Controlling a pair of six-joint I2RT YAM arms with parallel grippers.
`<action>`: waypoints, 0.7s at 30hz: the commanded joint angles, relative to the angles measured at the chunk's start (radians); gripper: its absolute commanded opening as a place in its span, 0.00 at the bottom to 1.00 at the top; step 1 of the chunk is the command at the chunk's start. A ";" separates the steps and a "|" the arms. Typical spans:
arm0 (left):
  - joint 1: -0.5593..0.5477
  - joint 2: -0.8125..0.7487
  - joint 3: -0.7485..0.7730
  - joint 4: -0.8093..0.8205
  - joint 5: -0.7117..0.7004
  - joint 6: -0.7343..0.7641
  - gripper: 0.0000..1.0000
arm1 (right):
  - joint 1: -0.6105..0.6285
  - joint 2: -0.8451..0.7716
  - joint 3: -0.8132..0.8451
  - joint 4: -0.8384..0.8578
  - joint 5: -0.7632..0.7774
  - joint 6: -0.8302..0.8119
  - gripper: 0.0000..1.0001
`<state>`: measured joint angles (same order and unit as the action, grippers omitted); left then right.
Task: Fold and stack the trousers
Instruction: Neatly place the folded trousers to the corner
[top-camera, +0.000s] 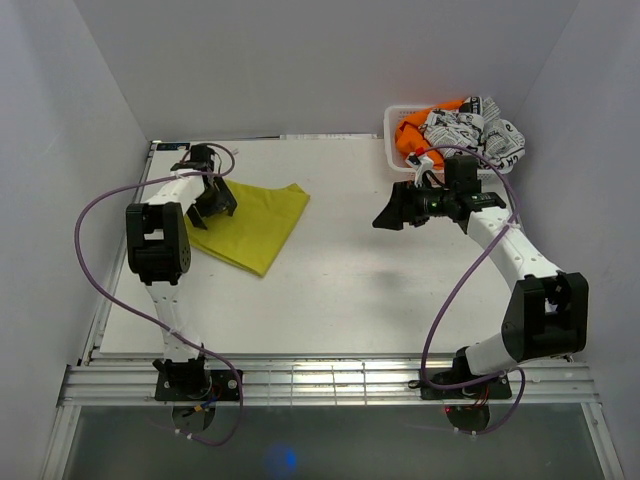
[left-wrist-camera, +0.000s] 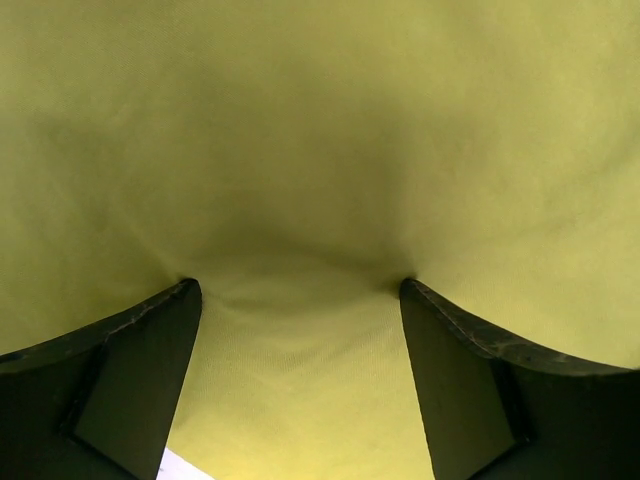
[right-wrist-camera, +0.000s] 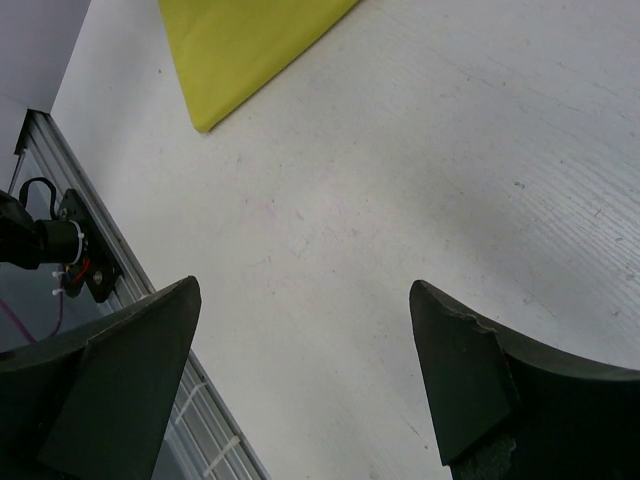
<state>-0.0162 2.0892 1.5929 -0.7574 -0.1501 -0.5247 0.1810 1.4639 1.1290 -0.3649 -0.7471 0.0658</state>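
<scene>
Nearest, right of centre in the top view, the right gripper (top-camera: 392, 215) is hovering over bare table (top-camera: 340, 290) with its jaws spread wide and nothing between them. Its wrist view is showing only white board below it and a corner of the trousers (right-wrist-camera: 240, 50) at the upper left, so it is probably waiting clear of the cloth while the other side works. A little farther back, in the upper left of the top view, the left gripper (top-camera: 212, 200) is bearing down on the trousers' left part. In its wrist view both fingers (left-wrist-camera: 130, 370) are standing wide apart with their tips pushing into the yellow cloth, which is dimpling and shading between them. No fold is being pinched, so the gripper is holding nothing. That broad stance is likely meant to pin the cloth or to take a wide bite for the next fold. The trousers are lying flat on the table as a compact slanted shape, seemingly folded at least once, with one corner pointing toward the frame's centre. Farthest, in the upper right corner, a basket (top-camera: 392, 128) is holding an orange garment (top-camera: 412, 135) and a printed cloth (top-camera: 480, 130), both heaped above its rim and well apart from the trousers.
</scene>
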 joint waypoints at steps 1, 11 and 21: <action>0.015 0.118 0.018 0.007 0.039 0.095 0.89 | -0.012 -0.008 0.011 0.012 -0.026 -0.029 0.90; 0.015 -0.198 -0.062 0.150 0.193 0.708 0.98 | -0.025 -0.057 -0.017 -0.034 -0.037 -0.106 0.90; 0.015 -0.193 -0.008 -0.062 0.400 1.233 0.98 | -0.029 -0.082 -0.023 -0.062 -0.029 -0.130 0.90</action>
<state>-0.0013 1.8839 1.5879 -0.7441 0.1917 0.5323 0.1574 1.4193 1.1141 -0.4183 -0.7658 -0.0372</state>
